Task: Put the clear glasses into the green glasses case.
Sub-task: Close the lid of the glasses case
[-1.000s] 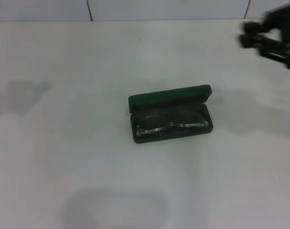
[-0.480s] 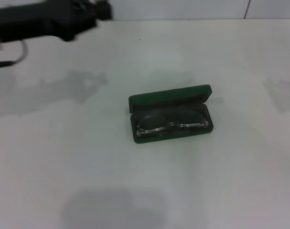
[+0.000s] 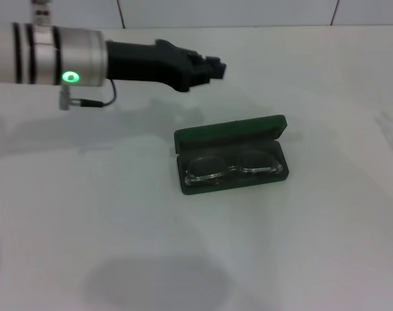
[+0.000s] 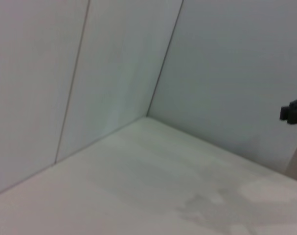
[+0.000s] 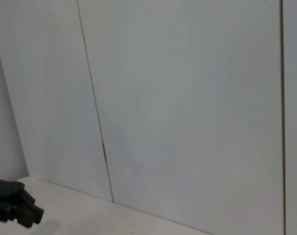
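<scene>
Currently listed: green glasses case (image 3: 231, 155), lid open, near mid-table (image 3: 118, 214), long axis running left to right with a slight tilt. Clear glasses (image 3: 232, 167) lie inside the lower tray, lens along the same axis. Left gripper (image 3: 212, 67) hangs beyond the case toward the far wall, empty; whether its fingers are apart or together cannot be told. Case lies nearer the robot and slightly right of that gripper. Left arm is the nearer one. Right gripper: unseen. Judged remaining: closing the lid.
</scene>
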You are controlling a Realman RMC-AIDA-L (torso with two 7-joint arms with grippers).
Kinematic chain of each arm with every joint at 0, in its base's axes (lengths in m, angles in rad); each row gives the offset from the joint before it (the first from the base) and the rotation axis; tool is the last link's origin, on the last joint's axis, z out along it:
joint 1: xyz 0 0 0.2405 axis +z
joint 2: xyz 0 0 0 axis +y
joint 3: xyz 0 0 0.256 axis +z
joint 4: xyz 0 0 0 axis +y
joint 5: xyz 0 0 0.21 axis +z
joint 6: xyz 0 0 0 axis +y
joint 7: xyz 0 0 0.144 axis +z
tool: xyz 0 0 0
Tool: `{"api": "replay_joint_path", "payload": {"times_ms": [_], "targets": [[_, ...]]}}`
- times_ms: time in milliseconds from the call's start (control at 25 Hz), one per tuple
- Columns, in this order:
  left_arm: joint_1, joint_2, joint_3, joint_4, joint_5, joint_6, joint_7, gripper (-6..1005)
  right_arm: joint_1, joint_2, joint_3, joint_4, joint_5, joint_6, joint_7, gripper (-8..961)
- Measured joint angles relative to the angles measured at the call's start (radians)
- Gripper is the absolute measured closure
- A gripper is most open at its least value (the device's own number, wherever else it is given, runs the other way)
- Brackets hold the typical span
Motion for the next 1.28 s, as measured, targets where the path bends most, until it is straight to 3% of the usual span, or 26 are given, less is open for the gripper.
{"api": "replay_joint_path", "payload": {"times_ms": [200,840,1280], "targets": [[-0.028,-0.014,0.037,-0.048,0.01,-0.06,-0.008,841,0.002,-0.001,0.004,0.047,0.001,0.007,-0.031,843],[-0.033,-0.047,0.087,-0.106,0.013,-0.124,0.001,842,0.013,-0.002,0.008,0.145,0.002,0.02,-0.09,842],[-0.034,-0.052,0.104,-0.14,0.012,-0.193,0.018,842,0.014,-0.002,0.008,0.164,0.009,0.02,-0.097,842]]}}
